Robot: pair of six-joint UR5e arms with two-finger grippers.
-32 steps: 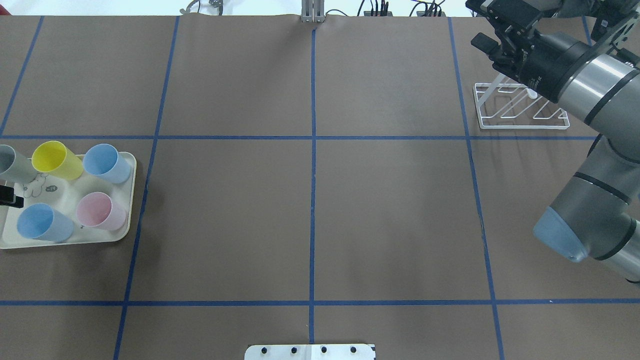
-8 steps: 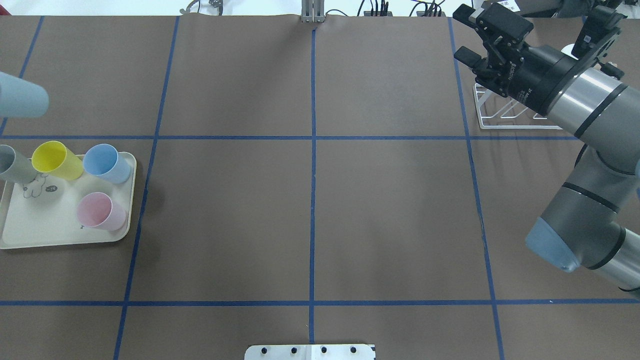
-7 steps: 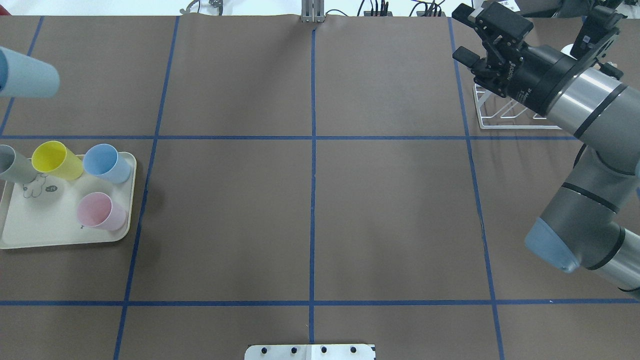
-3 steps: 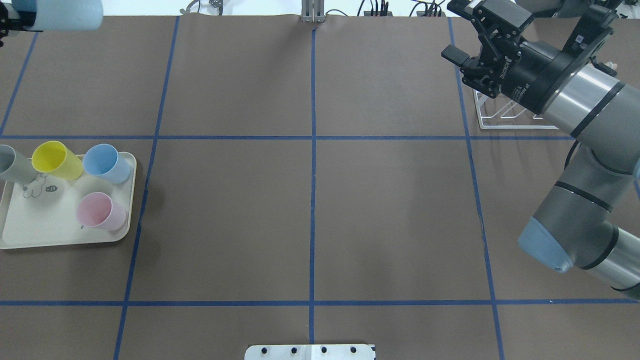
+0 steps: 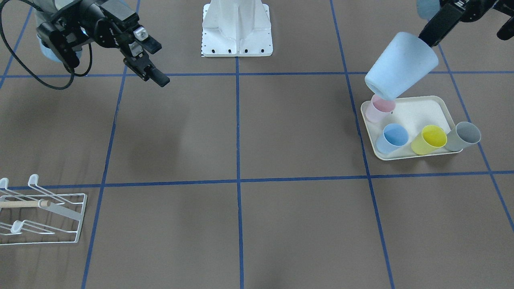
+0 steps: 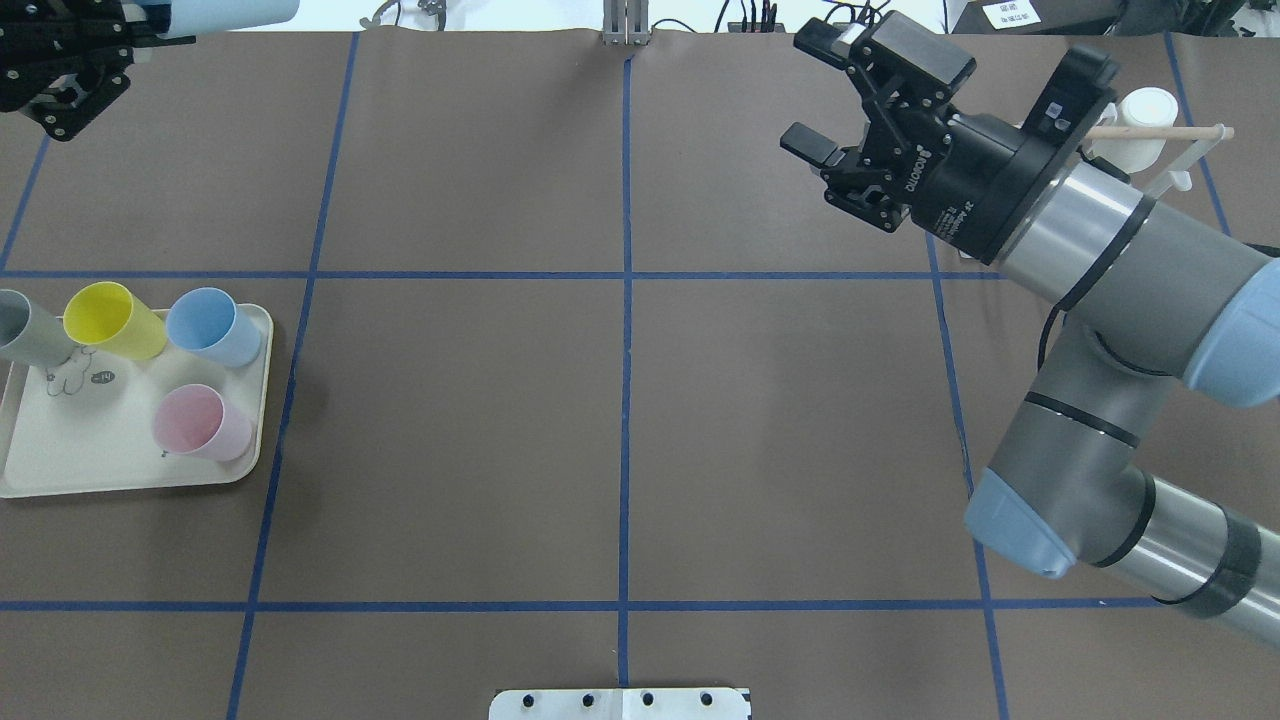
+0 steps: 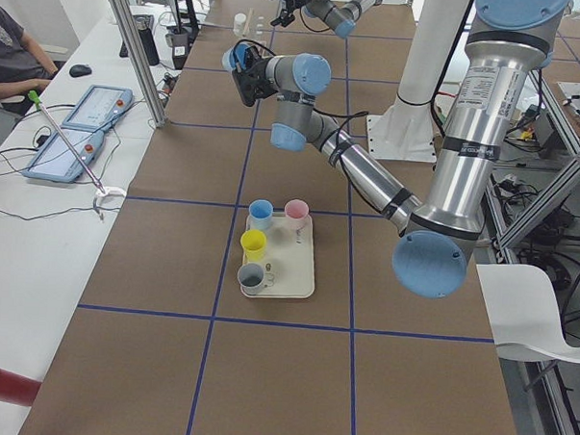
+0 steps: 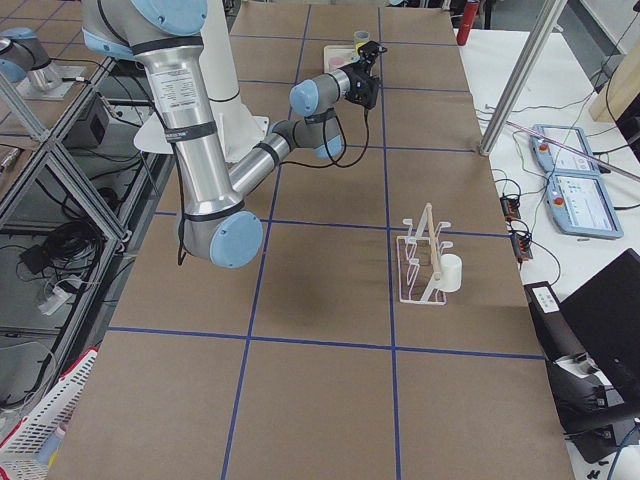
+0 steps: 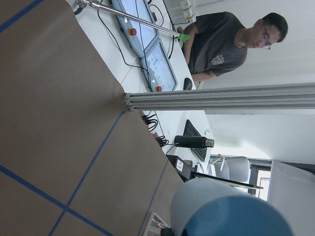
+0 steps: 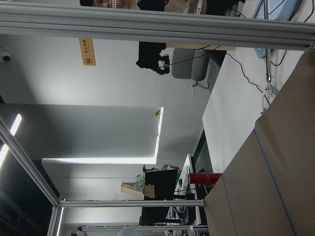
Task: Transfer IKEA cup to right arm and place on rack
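The IKEA cup, light blue, hangs tilted in the air high above the table, and my left gripper is shut on its base end. In the overhead view the IKEA cup shows at the top left edge, and its rim fills the bottom of the left wrist view. My right gripper is open and holds nothing; it is raised over the far right part of the table, pointing left. The white wire rack with its wooden dowel stands behind it, mostly hidden by the right arm in the overhead view.
A cream tray at the left holds a yellow cup, a blue cup, a pink cup and a grey cup. A white cup hangs on the rack. A person sits at the far bench.
The left gripper took a blue cup off the tray and carried it up and away toward the far left edge. The open right gripper swung left, away from the rack.
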